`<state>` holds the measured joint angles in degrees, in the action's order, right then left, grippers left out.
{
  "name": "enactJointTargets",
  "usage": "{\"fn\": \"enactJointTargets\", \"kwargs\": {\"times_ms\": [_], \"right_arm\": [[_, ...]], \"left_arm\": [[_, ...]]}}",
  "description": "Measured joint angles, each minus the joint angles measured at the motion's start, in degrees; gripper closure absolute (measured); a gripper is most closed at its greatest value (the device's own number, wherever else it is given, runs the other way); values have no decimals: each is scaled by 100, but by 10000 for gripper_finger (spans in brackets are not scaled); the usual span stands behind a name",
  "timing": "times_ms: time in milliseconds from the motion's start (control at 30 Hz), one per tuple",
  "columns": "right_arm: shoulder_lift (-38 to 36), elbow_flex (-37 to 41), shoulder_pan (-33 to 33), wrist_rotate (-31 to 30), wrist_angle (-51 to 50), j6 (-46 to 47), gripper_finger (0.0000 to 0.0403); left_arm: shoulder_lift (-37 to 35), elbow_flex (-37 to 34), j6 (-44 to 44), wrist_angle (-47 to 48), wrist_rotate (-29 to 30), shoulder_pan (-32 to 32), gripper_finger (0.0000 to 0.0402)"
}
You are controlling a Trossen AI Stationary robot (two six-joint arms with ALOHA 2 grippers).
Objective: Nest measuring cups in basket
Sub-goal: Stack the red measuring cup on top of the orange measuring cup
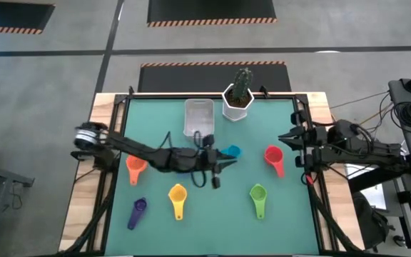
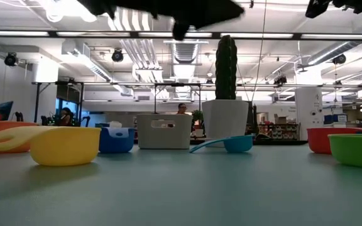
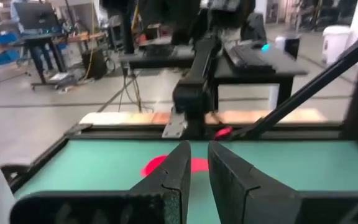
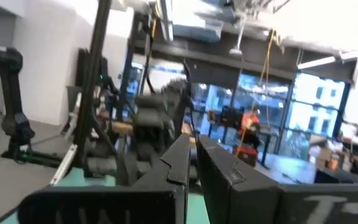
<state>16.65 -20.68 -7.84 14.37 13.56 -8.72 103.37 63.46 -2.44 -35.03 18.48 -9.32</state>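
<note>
Seven measuring cups lie on the green table: orange (image 1: 135, 168), purple (image 1: 138, 212), yellow (image 1: 178, 199), green (image 1: 258, 198), red (image 1: 274, 158), teal (image 1: 232, 151) and blue (image 1: 207, 140), the last partly under my left arm. The clear basket (image 1: 198, 116) stands near the far edge, with the blue cup (image 2: 115, 139) just in front of it. My left gripper (image 1: 228, 165) hovers above the table's middle beside the teal cup, shut and empty, pointing toward the red cup (image 3: 160, 165). My right gripper (image 1: 287, 137) waits raised at the right edge, shut and empty.
A white hexagonal pot with a cactus (image 1: 237, 100) stands at the far edge, right of the basket. The table frame (image 1: 116, 107) rims the green mat. Bare mat lies between the cups in the middle and near part. A person (image 2: 181, 108) shows in the room behind.
</note>
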Motion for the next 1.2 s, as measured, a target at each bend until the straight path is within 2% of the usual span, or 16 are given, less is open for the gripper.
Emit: {"fn": "enactJointTargets", "kwargs": {"times_ms": [67, 200, 667, 767, 867, 1033, 1200], "right_arm": [[-167, 116, -2, 24, 220, 48, 385], [-434, 220, -2, 24, 281, 118, 385], [-575, 223, -2, 111, 218, 181, 385], [-580, 222, -2, 111, 217, 174, 385], [-578, 222, -2, 111, 219, 161, 385], [-578, 222, -2, 111, 217, 194, 385], [-578, 222, -2, 111, 218, 201, 385]], "left_arm": [[358, 226, 0, 8, -21, 124, 364], [1021, 751, -120, 3, -434, 312, 364], [2628, 2354, -171, 212, -669, 618, 364], [2836, 2799, -233, 735, -1035, 647, 364], [2911, 3069, -376, 1292, -1087, 677, 364], [2914, 3040, -746, 1369, -1201, 739, 364], [2914, 3012, -758, 1356, -1217, 855, 364]]}}
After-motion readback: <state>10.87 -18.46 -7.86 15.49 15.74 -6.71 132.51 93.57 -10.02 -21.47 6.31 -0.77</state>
